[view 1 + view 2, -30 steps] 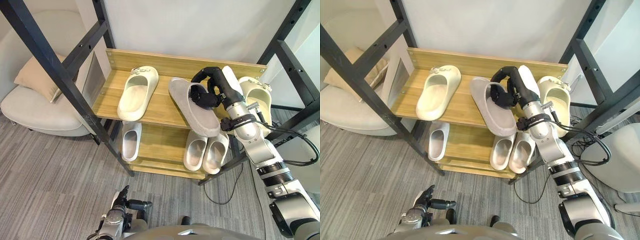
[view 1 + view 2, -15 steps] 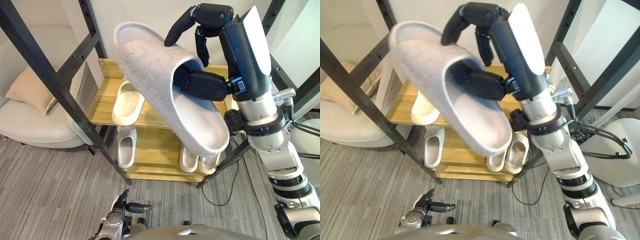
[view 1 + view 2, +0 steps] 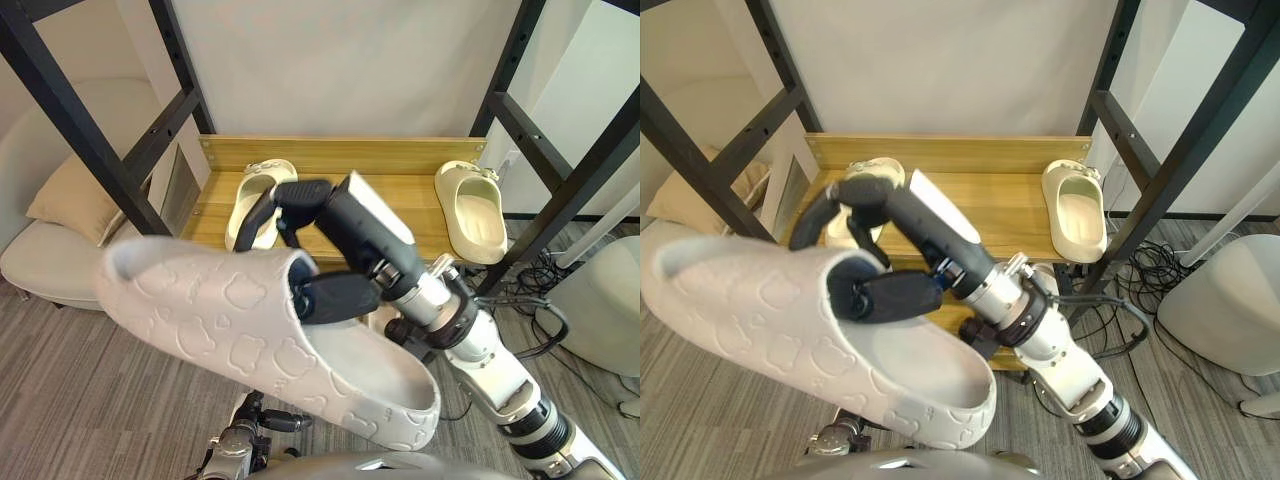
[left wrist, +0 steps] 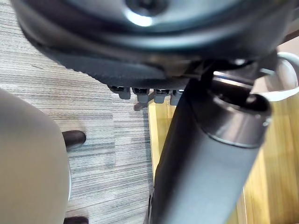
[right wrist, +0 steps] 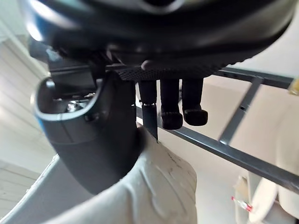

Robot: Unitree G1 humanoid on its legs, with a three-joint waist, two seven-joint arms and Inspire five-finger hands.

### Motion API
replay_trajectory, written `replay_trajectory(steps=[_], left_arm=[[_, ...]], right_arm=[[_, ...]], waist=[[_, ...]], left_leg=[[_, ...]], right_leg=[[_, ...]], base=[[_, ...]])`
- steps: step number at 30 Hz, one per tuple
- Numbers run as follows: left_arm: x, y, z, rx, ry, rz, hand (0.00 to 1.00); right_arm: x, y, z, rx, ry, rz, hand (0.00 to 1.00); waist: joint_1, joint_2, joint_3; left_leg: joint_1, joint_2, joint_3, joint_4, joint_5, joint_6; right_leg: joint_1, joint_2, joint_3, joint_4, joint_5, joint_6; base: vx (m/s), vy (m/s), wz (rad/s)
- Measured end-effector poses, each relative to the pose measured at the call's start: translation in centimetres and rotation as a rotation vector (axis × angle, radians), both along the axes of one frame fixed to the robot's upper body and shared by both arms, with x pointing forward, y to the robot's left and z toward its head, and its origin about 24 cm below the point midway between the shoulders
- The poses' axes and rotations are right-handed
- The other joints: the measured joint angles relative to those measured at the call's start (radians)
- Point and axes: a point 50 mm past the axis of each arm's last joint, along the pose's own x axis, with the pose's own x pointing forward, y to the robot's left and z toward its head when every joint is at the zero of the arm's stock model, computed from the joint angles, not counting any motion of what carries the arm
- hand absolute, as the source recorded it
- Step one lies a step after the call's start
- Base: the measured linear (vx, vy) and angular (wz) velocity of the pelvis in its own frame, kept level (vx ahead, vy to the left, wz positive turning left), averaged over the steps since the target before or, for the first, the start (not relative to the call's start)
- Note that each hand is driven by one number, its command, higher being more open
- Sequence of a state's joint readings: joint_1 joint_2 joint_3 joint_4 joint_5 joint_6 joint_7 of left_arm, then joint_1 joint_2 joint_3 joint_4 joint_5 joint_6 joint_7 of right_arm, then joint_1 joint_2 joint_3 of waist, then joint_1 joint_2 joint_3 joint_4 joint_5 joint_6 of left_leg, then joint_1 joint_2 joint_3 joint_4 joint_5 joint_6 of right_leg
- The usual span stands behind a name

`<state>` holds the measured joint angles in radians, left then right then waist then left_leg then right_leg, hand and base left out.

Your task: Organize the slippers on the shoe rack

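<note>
Closest to us, the right hand (image 3: 352,248) pinches a pale grey slipper (image 3: 255,335) by its broad upper band: the thumb (image 3: 335,298) is pushed into the foot opening while the fingers (image 3: 290,196) curl over the outside of the band. The slipper hangs in the air on the robot's left side of that hand, toe end pointing left and heel end lower and towards us, well clear of the shoe rack (image 3: 400,186). We see a thick, soft-looking moulded shoe, its band stamped with small bear-shaped outlines and its footbed smooth. Low down, the left hand (image 3: 245,436) sits over the grey carpet (image 3: 90,385), fingers relaxed and holding nothing. Beyond, the rack's wooden top shelf carries two cream slippers well apart: the left cream slipper (image 3: 250,192), partly hidden behind the right hand's fingers, and the right cream slipper (image 3: 470,210), toe towards the back edge. A beige cushion (image 3: 65,195) rests on a pale armchair (image 3: 40,265) left of the rack.
</note>
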<state>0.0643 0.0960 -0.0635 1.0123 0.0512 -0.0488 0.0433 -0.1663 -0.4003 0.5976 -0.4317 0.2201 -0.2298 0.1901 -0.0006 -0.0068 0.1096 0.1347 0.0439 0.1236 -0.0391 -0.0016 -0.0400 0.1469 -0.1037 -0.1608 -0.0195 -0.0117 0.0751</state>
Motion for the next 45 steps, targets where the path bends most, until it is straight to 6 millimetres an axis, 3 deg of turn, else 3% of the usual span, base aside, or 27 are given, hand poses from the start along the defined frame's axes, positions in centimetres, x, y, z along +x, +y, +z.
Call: replay_trajectory(steps=[4,7,8,9,12,17,21,24,26,28,29,33,45], left_arm=[[1.1,-0.2,0.3,0.006,-0.031,-0.039,1.0],[3.5,-0.4,1.1,0.007,-0.096,-0.055,1.0],[5.3,-0.5,1.9,0.014,-0.158,-0.063,1.0],[6.4,-0.6,2.4,0.01,-0.192,-0.059,1.0],[8.4,-0.4,3.6,-0.014,-0.271,-0.015,1.0],[10.5,0.2,5.4,-0.049,-0.395,0.072,1.0],[12.9,1.1,7.5,-0.036,-0.501,0.091,1.0],[13.2,0.7,8.5,-0.086,-0.563,0.061,1.0],[13.1,1.5,8.7,-0.063,-0.578,0.072,1.0],[13.0,2.6,8.7,-0.027,-0.578,0.131,1.0],[14.1,3.0,9.9,-0.029,-0.639,0.167,1.0],[15.2,3.3,11.0,-0.025,-0.689,0.191,1.0],[15.5,2.9,11.8,-0.021,-0.729,0.189,1.0]], right_arm=[[-0.4,1.2,-2.7,-0.089,0.116,0.078,0.0],[-0.2,1.6,-3.7,-0.179,0.108,0.103,0.0],[0.1,2.0,-4.0,-0.266,0.05,0.113,0.0],[0.3,2.0,-4.2,-0.311,0.024,0.113,0.0],[0.3,1.8,-5.4,-0.435,-0.019,0.088,0.0],[0.7,1.4,-5.6,-0.519,-0.115,0.013,0.0],[2.3,0.1,-4.3,-0.539,-0.232,-0.155,0.0],[3.9,-1.5,-3.0,-0.532,-0.293,-0.304,0.0],[5.2,-2.6,-1.5,-0.5,-0.34,-0.419,0.0],[6.0,-3.0,0.1,-0.454,-0.392,-0.489,0.0],[6.6,-3.9,1.3,-0.412,-0.425,-0.574,0.0],[7.0,-4.1,2.5,-0.368,-0.471,-0.649,0.0],[8.1,-6.0,6.0,-0.204,-0.555,-0.905,0.0]], waist=[[0.007,0.009,0.044],[0.027,0.025,0.123],[0.039,0.028,0.169],[0.047,0.034,0.2],[0.056,0.039,0.255],[0.059,0.035,0.307],[0.07,0.033,0.33],[0.091,0.052,0.334],[0.095,0.055,0.338],[0.086,0.027,0.355],[0.094,-0.002,0.371],[0.095,-0.026,0.38],[0.109,-0.03,0.38]], left_leg=[[-0.105,0.011,-0.019,0.153,-0.056,0.003],[-0.255,0.028,-0.049,0.364,-0.127,0.004],[-0.374,0.034,-0.068,0.493,-0.167,0.001],[-0.428,0.038,-0.083,0.562,-0.19,-0.002],[-0.561,0.043,-0.119,0.683,-0.223,-0.014],[-0.722,0.043,-0.145,0.807,-0.243,-0.03],[-0.898,0.04,-0.191,0.961,-0.276,-0.034],[-0.981,0.045,-0.2,1.034,-0.299,-0.035],[-1.031,0.043,-0.206,1.064,-0.304,-0.032],[-1.073,0.043,-0.215,1.092,-0.308,-0.034],[-1.12,0.044,-0.231,1.133,-0.313,-0.043],[-1.173,0.041,-0.243,1.182,-0.321,-0.045],[-1.208,0.035,-0.244,1.2,-0.325,-0.043]], right_leg=[[-0.08,-0.009,-0.007,0.122,-0.044,-0.004],[-0.214,-0.02,-0.02,0.321,-0.119,-0.011],[-0.333,-0.036,-0.024,0.471,-0.177,-0.017],[-0.38,-0.041,-0.03,0.54,-0.205,-0.021],[-0.496,-0.053,-0.053,0.666,-0.255,-0.036],[-0.655,-0.075,-0.063,0.819,-0.304,-0.053],[-0.815,-0.099,-0.089,0.992,-0.367,-0.066],[-0.889,-0.116,-0.111,1.063,-0.387,-0.072],[-0.937,-0.123,-0.112,1.098,-0.401,-0.072],[-0.976,-0.125,-0.115,1.129,-0.41,-0.075],[-1.015,-0.129,-0.124,1.168,-0.423,-0.084],[-1.057,-0.142,-0.13,1.219,-0.441,-0.091],[-1.092,-0.157,-0.133,1.252,-0.459,-0.092]], base=[[-0.06,-0.016,0.11],[-0.26,-0.021,0.23],[-0.26,-0.048,0.26],[-0.27,-0.077,0.26],[-0.24,-0.065,0.26],[-0.13,-0.041,0.11],[-0.07,-0.066,0.16],[-0.05,-0.01,-0.04],[-0.08,0.018,0.03],[-0.09,-0.003,0.05],[-0.1,-0.01,0.07],[-0.06,0.007,0.08],[-0.01,0.004,0.02]])
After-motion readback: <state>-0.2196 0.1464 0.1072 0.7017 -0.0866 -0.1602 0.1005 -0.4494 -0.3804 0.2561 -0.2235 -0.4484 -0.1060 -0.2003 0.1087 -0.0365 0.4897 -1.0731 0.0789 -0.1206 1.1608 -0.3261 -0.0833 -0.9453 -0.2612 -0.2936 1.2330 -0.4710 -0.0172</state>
